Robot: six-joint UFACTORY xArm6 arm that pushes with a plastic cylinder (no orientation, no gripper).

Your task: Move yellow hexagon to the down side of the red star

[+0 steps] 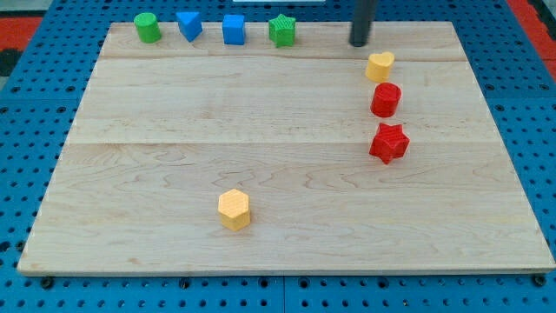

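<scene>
The yellow hexagon (234, 209) sits near the view's bottom, left of centre. The red star (388, 143) lies at the right, well apart from it. My tip (360, 43) is at the view's top right, just above and left of a yellow heart (380, 66), touching no block. It is far from the yellow hexagon.
A red cylinder (386, 99) sits between the yellow heart and the red star. Along the top edge stand a green cylinder (147, 28), a blue block (189, 25), a blue cube (233, 29) and a green star (281, 30). The wooden board (174, 139) lies on blue pegboard.
</scene>
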